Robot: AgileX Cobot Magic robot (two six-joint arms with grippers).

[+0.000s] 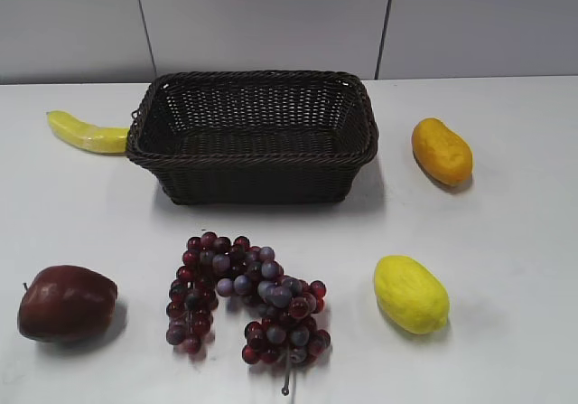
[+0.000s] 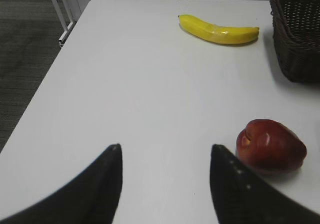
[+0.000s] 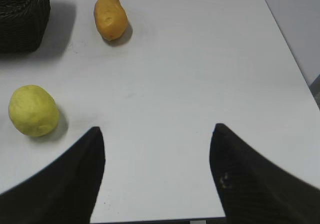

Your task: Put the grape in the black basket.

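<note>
Left gripper [image 2: 166, 149]: bottom of the left wrist frame, jaws spread wide, nothing between them, only bare white table [image 2: 125, 83] under the gap. Right gripper [image 3: 156, 130]: same at the bottom of the right wrist frame, jaws wide apart and holding nothing. Neither gripper shows in the exterior view.

Exterior view, near to far:
- grape [image 1: 244, 297] lies bottom centre, flat on the table, stem end pointing at the bottom edge. Nothing touching it.
- apple [image 1: 66, 302] at lower left, apart from the grape. In the left wrist view it sits just right of the right-hand finger tip; contact can't be judged.
- lemon [image 1: 411, 293] at lower right, apart from the grape; it's at mid left in the right wrist frame.
- black basket [image 1: 253, 158] centre of frame, just above the grape with a strip of table between. Upright, interior shows only weave.
- banana [image 1: 86, 133] at left, its right end at the basket's left rim.
- orange fruit [image 1: 442, 151] at right of the basket, clear of it.
</note>
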